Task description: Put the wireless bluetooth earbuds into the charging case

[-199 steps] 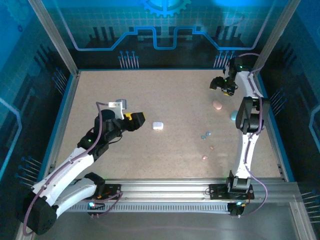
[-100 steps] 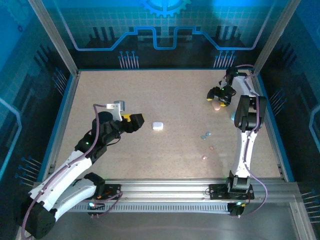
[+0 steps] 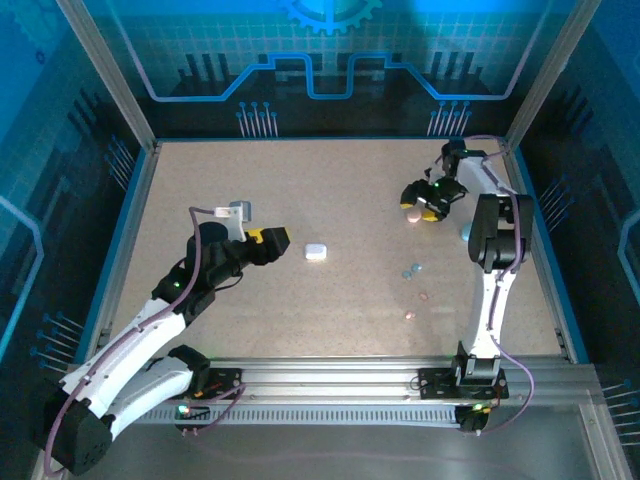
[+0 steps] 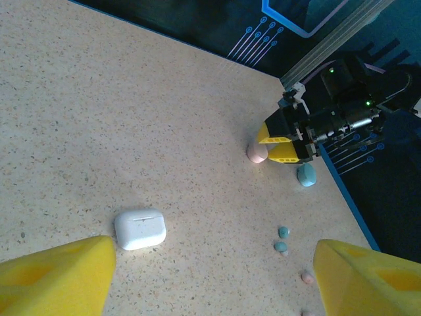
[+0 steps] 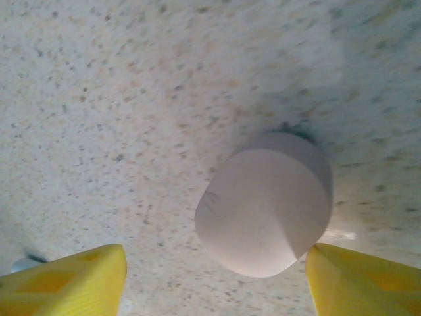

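The teal case (image 3: 466, 232) is half hidden behind the right arm in the top view. The left wrist view shows it whole, lying just beside the right gripper (image 3: 420, 203). That gripper stands part open astride the pink case (image 5: 266, 210), with 1 yellow finger (image 5: 66, 280) on each side. Both fingers are cut off by the bottom edge of the right wrist view. A clear gap shows on the left side, but whether the other finger touches the case I cannot tell. The jaws are not closed on the case, which is soft and blurred up close, so its lid line is hard to read.

The earbuds (image 3: 417, 267) are too small for their shape to be made out. 2 pale blue ones lie close together, and 2 pink ones lie nearer the arm bases. All 4 are loose on the table (image 3: 250, 180), between the white case (image 3: 316, 251) and the right arm, apart from every case. In the left wrist view the nearest pink one is clipped by the bottom edge.

The left gripper (image 3: 279, 238) is wide open and holds nothing, pointing at the white case from near it. Only the tips of its fingers (image 4: 52, 276) show, in the bottom corners of the left wrist view.

The table is speckled beige with a blue rim. Metal posts (image 3: 105, 70) stand at its corners, and the back wall (image 3: 320, 60) is dark blue with glowing circuit lines and part of a gear.
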### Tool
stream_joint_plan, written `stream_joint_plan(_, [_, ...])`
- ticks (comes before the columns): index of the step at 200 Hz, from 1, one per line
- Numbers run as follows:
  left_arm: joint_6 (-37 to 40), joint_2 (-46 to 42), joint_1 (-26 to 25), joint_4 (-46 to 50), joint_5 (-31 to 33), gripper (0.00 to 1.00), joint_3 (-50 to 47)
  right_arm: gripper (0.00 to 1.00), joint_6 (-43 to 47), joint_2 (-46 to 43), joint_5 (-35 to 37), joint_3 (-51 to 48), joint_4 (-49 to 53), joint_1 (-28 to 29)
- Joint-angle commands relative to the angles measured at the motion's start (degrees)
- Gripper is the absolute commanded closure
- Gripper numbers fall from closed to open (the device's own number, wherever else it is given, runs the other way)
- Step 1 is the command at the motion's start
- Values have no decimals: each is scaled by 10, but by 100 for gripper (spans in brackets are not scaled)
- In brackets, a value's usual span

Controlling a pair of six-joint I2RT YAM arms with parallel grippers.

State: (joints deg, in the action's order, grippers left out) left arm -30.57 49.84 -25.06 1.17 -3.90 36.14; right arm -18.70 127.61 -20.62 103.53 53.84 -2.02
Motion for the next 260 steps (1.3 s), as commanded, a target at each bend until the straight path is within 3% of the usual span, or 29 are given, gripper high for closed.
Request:
stream_joint_plan(1, [-12, 0, 3, -5, -11, 20, -4, 27, -31, -3, -38, -6, -6, 19])
stream_joint_plan(30, [-14, -3, 3, -3, -8, 20, -5, 28, -37, -12, -76, -14, -16, 43])
stream_joint_plan(80, [-9, -2, 3, -1, -12, 20, -1, 27, -15, -68, 13, -15, -65, 28])
stream_joint_plan(97, [-6, 0, 3, 2, -19, 20, 3, 26, -3, -42, 21, 13, -79, 18])
stream_joint_plan(129, [2, 0, 3, 16, -37, 19, 12, 28, 10, 53, -30, 115, -47, 8])
stream_joint_plan(156, [13, 2, 3, 13, -53, 17, 14, 29, 7, 93, -37, 129, -49, 18])
stream_joint_plan(189, [19, 7, 3, 15, -62, 14, 17, 30, 26, 95, -44, 116, -45, 21])
stream_joint_plan(260, [16, 31, 3, 0, -67, 12, 20, 31, 53, 7, -60, 10, -59, 35])
